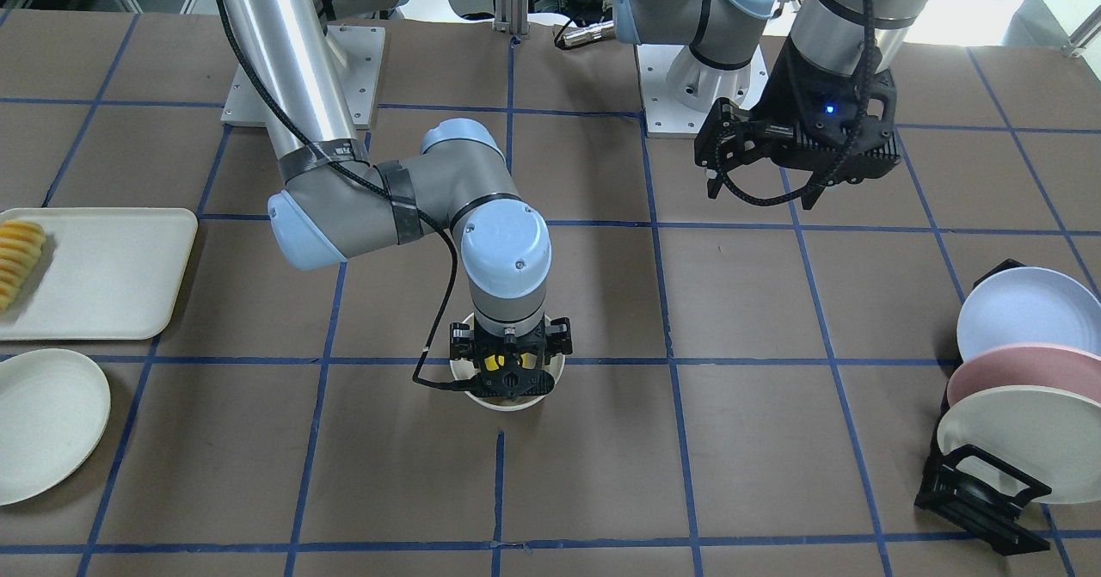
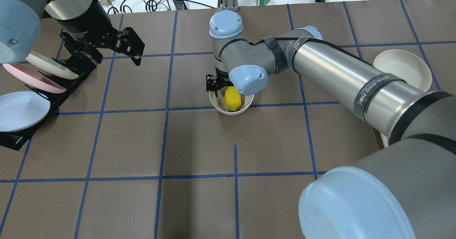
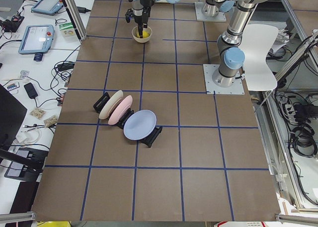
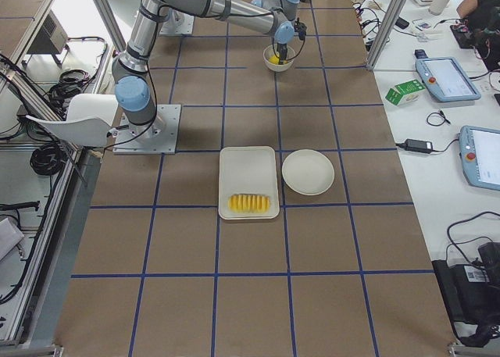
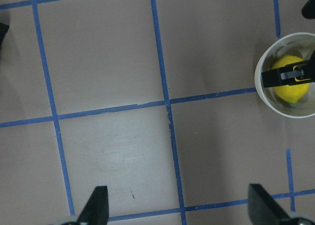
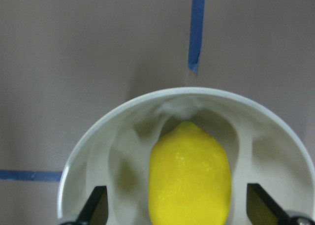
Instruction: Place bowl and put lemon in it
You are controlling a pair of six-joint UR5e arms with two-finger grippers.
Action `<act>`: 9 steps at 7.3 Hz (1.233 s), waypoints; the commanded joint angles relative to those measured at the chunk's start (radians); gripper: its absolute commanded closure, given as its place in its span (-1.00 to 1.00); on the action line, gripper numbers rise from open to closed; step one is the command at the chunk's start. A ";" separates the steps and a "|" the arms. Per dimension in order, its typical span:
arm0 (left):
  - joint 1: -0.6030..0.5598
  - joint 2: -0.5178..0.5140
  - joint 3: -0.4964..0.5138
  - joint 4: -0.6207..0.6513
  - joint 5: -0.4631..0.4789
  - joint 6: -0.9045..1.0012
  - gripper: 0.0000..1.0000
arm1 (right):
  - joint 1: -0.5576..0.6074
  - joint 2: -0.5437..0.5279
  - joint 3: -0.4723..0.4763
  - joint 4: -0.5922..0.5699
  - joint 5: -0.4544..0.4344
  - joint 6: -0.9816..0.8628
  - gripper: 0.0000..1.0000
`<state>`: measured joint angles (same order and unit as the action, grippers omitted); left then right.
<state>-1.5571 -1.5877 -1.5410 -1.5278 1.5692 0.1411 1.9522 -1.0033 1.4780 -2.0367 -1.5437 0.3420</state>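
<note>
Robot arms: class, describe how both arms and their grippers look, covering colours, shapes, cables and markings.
The right arm and left arm are shiny silver tubes with grey joints and pale blue round caps. A black braided cable runs along each; black tape bands the right arm. The right gripper and left gripper are black and two-fingered; a blue light glows on the left wrist.

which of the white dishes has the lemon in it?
The deep bowl at mid-table, under the right tool; the lemon lies inside it. The flat plate holds nothing and the tray carries only sliced fruit.
</note>
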 commanded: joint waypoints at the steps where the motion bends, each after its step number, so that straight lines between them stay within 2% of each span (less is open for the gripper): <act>1: 0.000 0.000 0.001 0.000 0.000 0.000 -1.00 | -0.016 -0.172 -0.021 0.161 -0.001 -0.001 -1.00; 3: 0.002 0.000 0.002 0.000 0.000 0.000 -1.00 | -0.028 -0.346 -0.027 0.295 -0.003 -0.001 -1.00; 5: 0.002 0.000 0.002 0.001 0.000 0.000 -1.00 | -0.074 -0.458 -0.028 0.448 -0.015 -0.006 -1.00; 9: 0.002 0.000 0.002 0.001 0.000 0.000 -1.00 | -0.338 -0.543 0.008 0.464 -0.004 -0.358 -1.00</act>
<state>-1.5555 -1.5877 -1.5386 -1.5263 1.5693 0.1411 1.7013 -1.5132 1.4666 -1.5686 -1.5561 0.1005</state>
